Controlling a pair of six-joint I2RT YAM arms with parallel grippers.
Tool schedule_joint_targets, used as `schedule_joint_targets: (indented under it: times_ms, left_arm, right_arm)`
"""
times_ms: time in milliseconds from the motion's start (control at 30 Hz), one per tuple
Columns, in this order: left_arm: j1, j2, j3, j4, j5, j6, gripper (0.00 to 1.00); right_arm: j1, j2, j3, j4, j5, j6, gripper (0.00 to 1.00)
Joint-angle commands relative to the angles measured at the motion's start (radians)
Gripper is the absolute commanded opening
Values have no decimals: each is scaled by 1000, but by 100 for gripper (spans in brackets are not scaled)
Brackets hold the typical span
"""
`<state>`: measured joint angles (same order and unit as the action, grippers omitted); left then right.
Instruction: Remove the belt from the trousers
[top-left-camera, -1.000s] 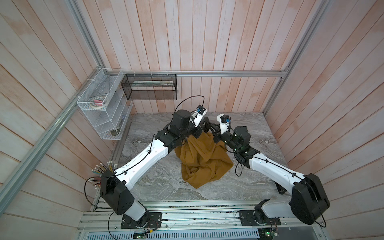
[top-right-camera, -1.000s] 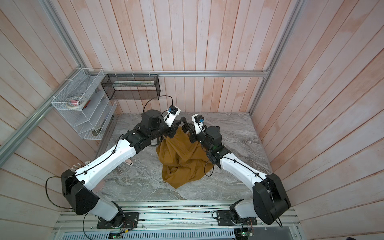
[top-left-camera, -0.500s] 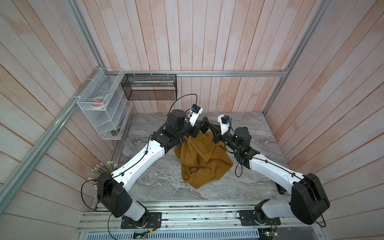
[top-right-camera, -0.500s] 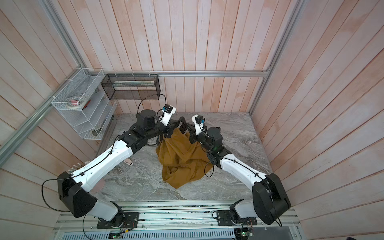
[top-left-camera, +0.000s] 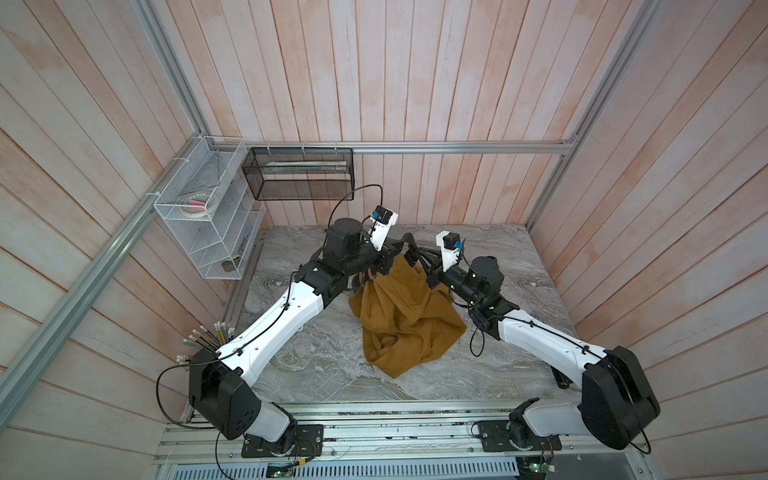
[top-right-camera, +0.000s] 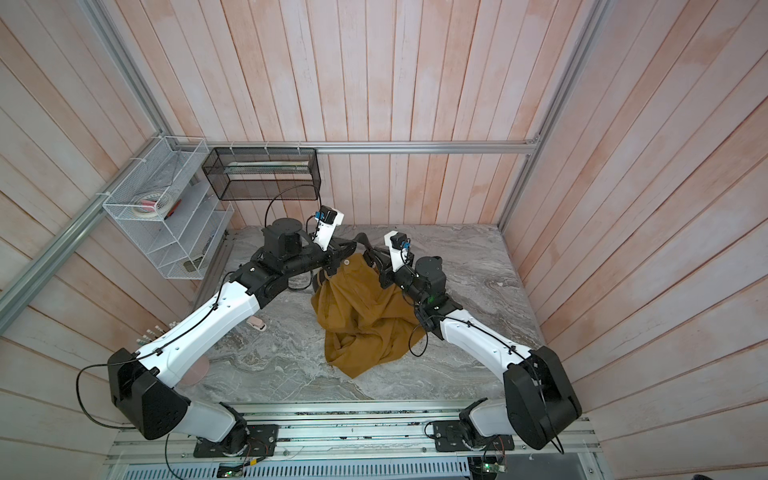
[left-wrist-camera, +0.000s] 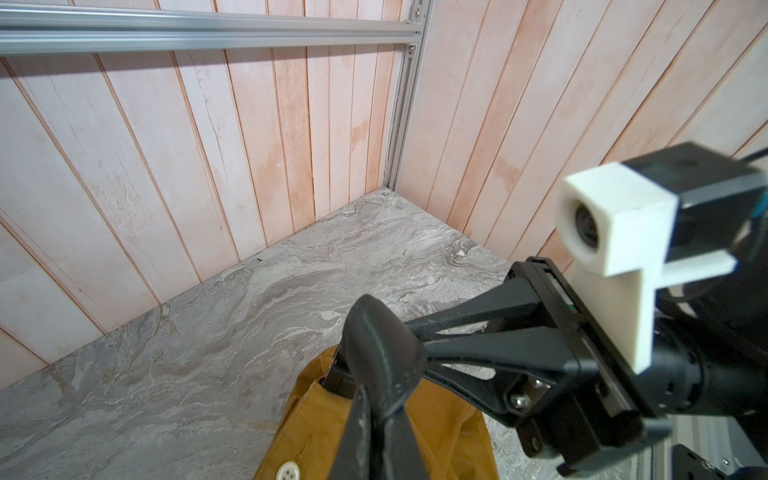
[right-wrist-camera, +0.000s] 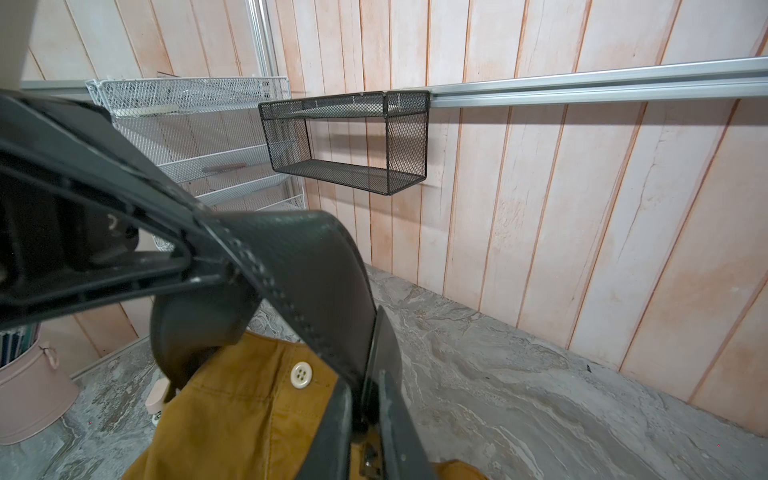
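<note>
My left end effector (left-wrist-camera: 372, 415), clamped shut on belt (right-wrist-camera: 316, 266), edged away from my right end effector (right-wrist-camera: 365, 395), itself pinching same strap; loop bowed between. Below, trousers (top-left-camera: 407, 316) hung by waistband, legs heaped on table (top-left-camera: 324, 357). Judged belt still threaded; widening gap meant strap starting out.

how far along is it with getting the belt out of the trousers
Done: a bend of the belt stands free above the waist of the trousers. In hand: the left gripper and right gripper both pinch it. To do: the strap still runs to the waist; remaining loops are hidden.
</note>
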<state>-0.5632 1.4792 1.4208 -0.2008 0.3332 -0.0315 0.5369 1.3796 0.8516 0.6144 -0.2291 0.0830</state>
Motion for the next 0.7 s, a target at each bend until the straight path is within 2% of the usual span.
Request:
schedule_joint_targets:
  times_ms: [0,200,367,500,533,667]
  left_arm:
    - [14,-132,31,260,86,-71,0]
    - [20,-146,7,295,121,-94,0]
    - [25,-154,-5,325,153,-119,0]
    - [30,-157,-9,334,170,-129,0]
    - [31,-157,-10,337,172,-131,0]
    - [37,-163,-19,349,181,-142,0]
  right_arm:
    - [-46,38,-51,-140,103,24,14]
    - [-55,43,-56,-136,99,26,9]
    - [-57,50,-57,-137,93,28,18]
    - [-58,56,-56,-136,90,31,18]
    - [-59,56,-55,-137,89,31,18]
    - [-58,59,-56,-136,85,31,3]
